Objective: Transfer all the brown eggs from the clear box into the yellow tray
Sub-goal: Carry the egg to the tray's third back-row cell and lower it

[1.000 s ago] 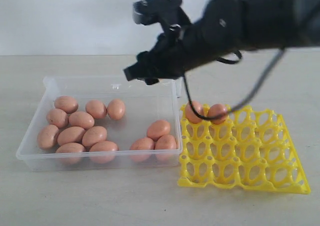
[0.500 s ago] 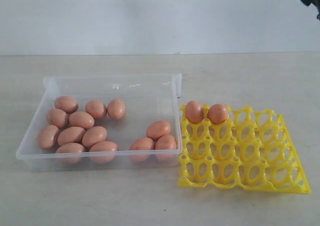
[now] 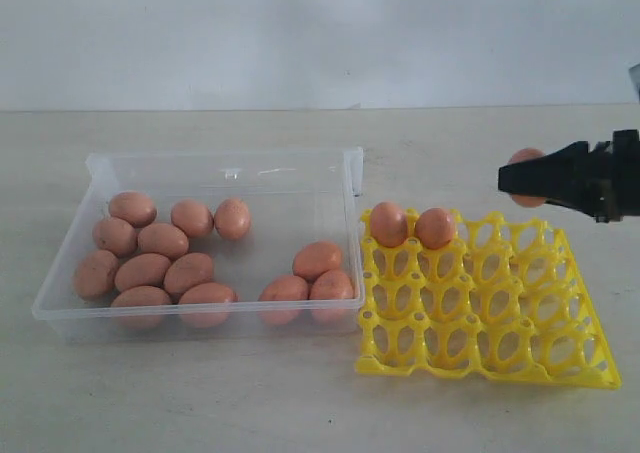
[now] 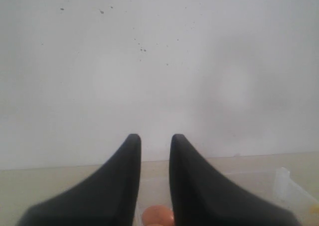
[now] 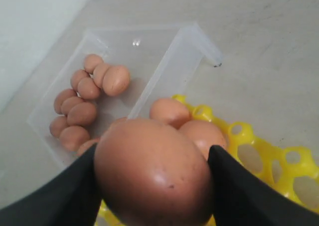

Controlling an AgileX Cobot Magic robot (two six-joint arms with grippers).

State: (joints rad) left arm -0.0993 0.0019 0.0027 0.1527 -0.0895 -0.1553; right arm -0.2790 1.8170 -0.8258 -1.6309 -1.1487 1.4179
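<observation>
One pale worktop (image 3: 200,393) is carrying the whole lot. One clear box (image 3: 225,157) is lying on its left half in the exterior view, long side toward the camera, and is holding thirteen brown eggs (image 3: 163,240). Ten of them are crowding together at the box's left end and three are clustering near its front right corner, all lying on their sides. One yellow tray (image 3: 480,368) is sitting just beside the box's right wall; whether the two are touching cannot be told. A seated pair (image 3: 388,223) of eggs is resting side by side in the tray's back row, in the corner cup next to the box and in the cup beside it. One right tool (image 3: 540,178) is reaching in from the right edge of the exterior view and hanging in the air near the tray's far right corner. Its black fingers (image 5: 244,196) are pressing on either side of one held egg (image 5: 154,171), with the tray and box lying below in the wrist view. One left tool (image 4: 155,151) is showing in its own wrist view only. Its dark fingers (image 4: 119,186) are standing slightly parted with nothing gripped between them, one egg and a corner of the box peeking out beneath.
</observation>
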